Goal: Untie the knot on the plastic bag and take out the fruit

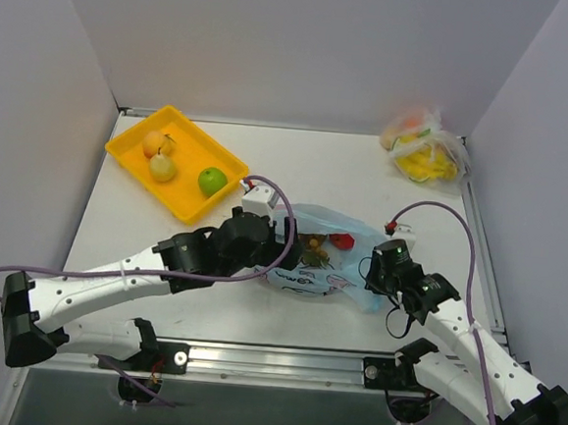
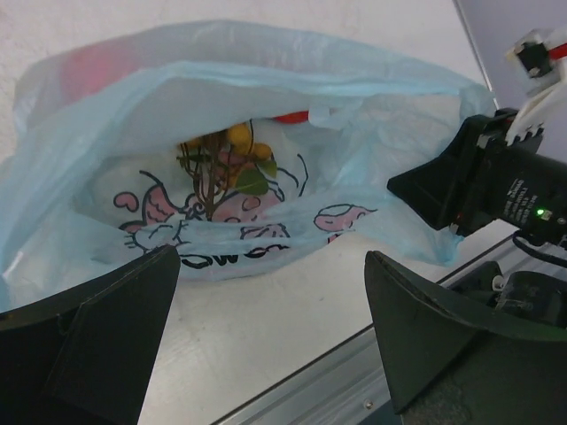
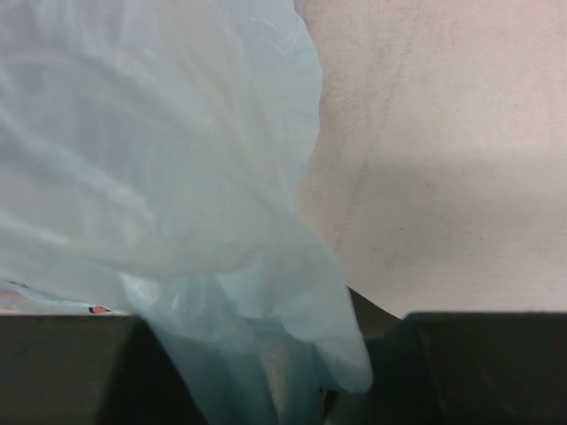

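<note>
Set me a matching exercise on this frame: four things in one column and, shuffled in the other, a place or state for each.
Things
1. green apple
2. bunch
3. left gripper
4. right gripper

Places or states
A. shut on the edge of the blue bag
B. in the yellow tray
C. open, facing the bag's mouth
D. inside the blue bag

Pairs: 1-B, 2-D, 3-C, 4-A
</note>
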Robot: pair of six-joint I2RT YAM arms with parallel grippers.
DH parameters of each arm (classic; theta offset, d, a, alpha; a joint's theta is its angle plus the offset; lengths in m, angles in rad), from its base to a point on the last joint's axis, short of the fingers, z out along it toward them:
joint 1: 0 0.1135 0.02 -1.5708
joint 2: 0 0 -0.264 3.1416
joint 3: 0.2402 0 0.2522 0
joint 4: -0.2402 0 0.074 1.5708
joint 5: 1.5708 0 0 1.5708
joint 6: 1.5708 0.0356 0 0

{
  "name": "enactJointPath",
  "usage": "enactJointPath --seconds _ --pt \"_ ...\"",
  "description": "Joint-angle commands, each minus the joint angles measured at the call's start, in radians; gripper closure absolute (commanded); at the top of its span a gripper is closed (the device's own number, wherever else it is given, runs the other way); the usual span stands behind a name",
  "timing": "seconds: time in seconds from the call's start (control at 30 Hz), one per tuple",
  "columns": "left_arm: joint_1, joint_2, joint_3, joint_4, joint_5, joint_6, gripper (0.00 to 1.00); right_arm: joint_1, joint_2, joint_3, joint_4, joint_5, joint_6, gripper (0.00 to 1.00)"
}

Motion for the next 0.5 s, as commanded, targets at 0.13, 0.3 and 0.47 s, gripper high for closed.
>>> enactJointPath --seconds 0.13,0.3,0.47 --pt "-0.018 0.190 -0.003 0.033 -0.051 -0.101 0.03 0.002 -0.025 0.020 0.003 0.011 0.004 0.78" --pt "0.011 0.310 -0.002 0.147 -0.080 -0.112 0.07 0.004 -0.059 0.006 0.001 0.004 0.013 0.78" --pt "0.083 0.437 0.047 0.193 -0.008 -0.103 0.11 0.004 -0.064 -0.002 0.000 -0.004 0.016 0.78"
